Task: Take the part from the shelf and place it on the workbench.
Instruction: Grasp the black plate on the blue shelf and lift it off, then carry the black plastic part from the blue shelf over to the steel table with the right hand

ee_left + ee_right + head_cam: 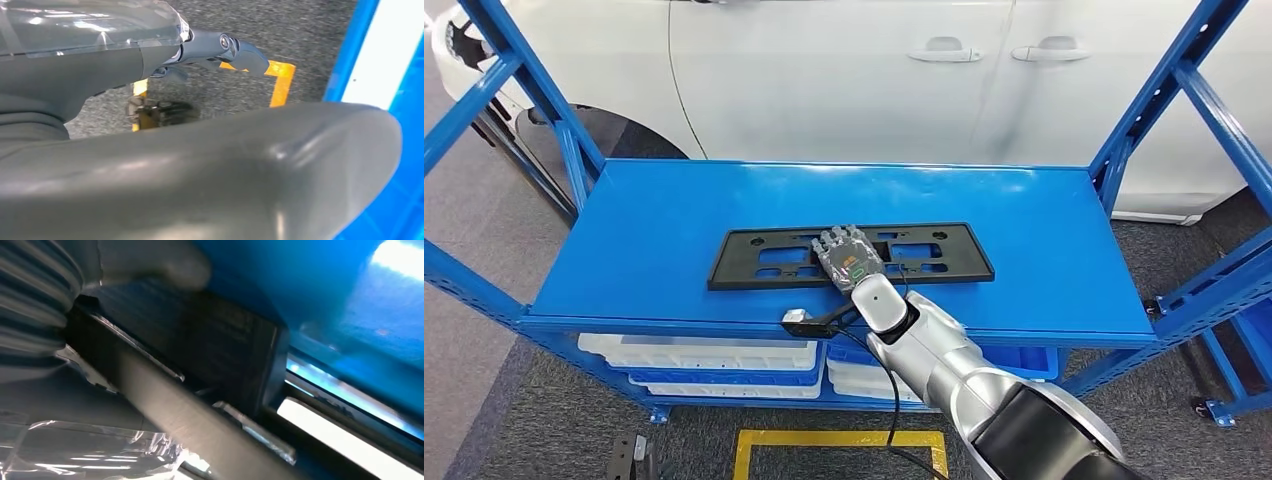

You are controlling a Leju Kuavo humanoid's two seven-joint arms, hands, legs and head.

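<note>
Left side first: in the head view we see the blue shelf (654, 215), its flat top board framed by slanted blue uprights, w/ white trays (714, 365) stacked on the level underneath. Our left hand (220, 47) shows in the left wrist view, hanging over grey carpet w/ a yellow floor marking (280, 80); its dark fingers are open w/ nothing in them.

Centre: the part (754, 257), a long flat black plastic frame w/ rectangular cutouts, is just above the shelf's top board, long side running across our view, roughly mid-board. Our right hand (849, 255) sits on top of it near its middle, palm down, fingers reaching over the frame toward the far edge. In the right wrist view the part (210, 345) is a dark slab pressed close against the hand (45, 305), blue shelf surface behind it. We can't tell whether the fingers actually clamp the frame or just rest on it; the part itself is raised off the board.

Right: the silver right arm (954, 375) comes up from the lower right, a black cable running along it. Behind the shelf stands a white car (924, 70), door handles visible.
</note>
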